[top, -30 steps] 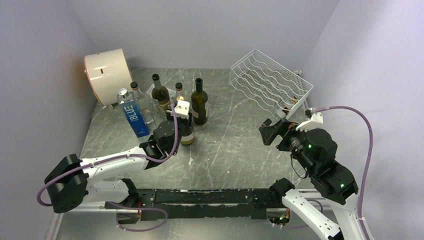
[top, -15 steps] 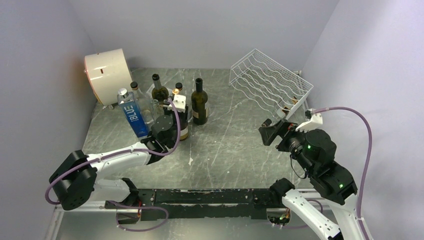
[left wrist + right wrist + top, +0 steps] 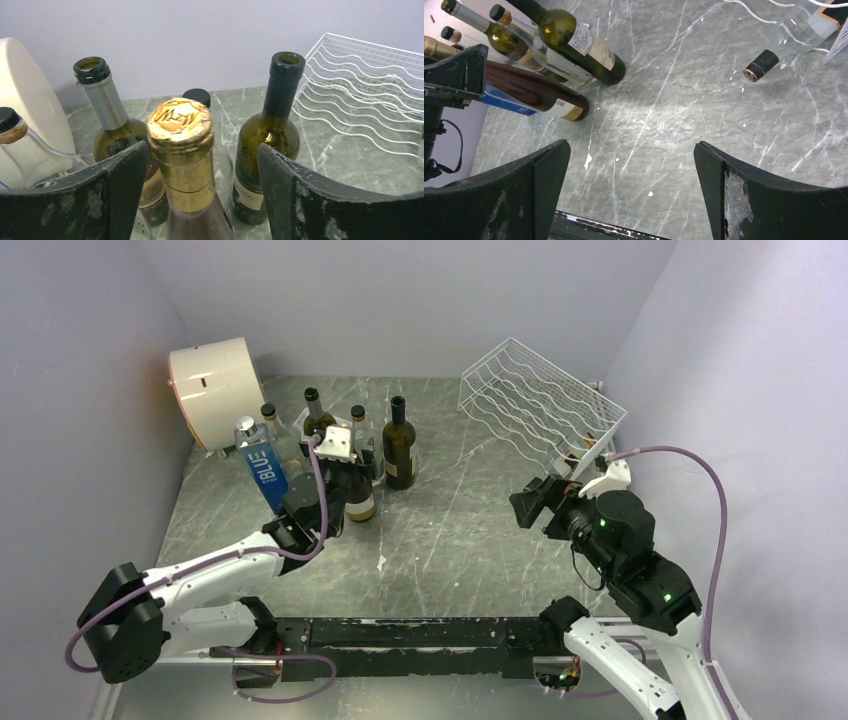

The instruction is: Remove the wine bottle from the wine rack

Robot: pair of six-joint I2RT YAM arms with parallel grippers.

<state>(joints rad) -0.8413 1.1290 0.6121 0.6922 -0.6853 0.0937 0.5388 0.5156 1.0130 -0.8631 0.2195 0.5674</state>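
Left gripper point(image 3: 202, 167): fingers point(image 3: 125, 192) spread, one on each side of the neck of an upright bottle with a gold foil cap point(image 3: 180, 127). The left wrist view shows a gap on both sides and no contact.

The gold-capped bottle stands at the near edge of a bottle cluster at the far left of the grey marbled table point(image 3: 470, 530).

Cluster around it:
- A dark green bottle with an open mouth point(image 3: 272, 135) is just to its right and a little farther back.
- An olive-green bottle with a silver neck band point(image 3: 102, 107) is just to its left and a little farther back.
- A clear bottle with a black stopper point(image 3: 15, 145) is at the left edge of the wrist view.
- A blue bottle lettered "BLUE" point(image 3: 265, 472) is on the cluster's near-left side.

A cream cylindrical drum point(image 3: 212, 380) sits in the far-left corner, behind the cluster.

Right gripper point(image 3: 630, 150): fingers wide apart, holding nothing, with bare table between them. It hovers over the right side of the table, near the near end of the rack but apart from it.

The white wire-grid wine rack point(image 3: 540, 405) stands at the far right, by the right wall. A clear glass bottle with a black cap point(image 3: 786, 42) lies on its side at the rack's near-right end. Its body is under the white wires and its capped neck pokes out toward the open table. I cannot tell whether the cap touches the table.
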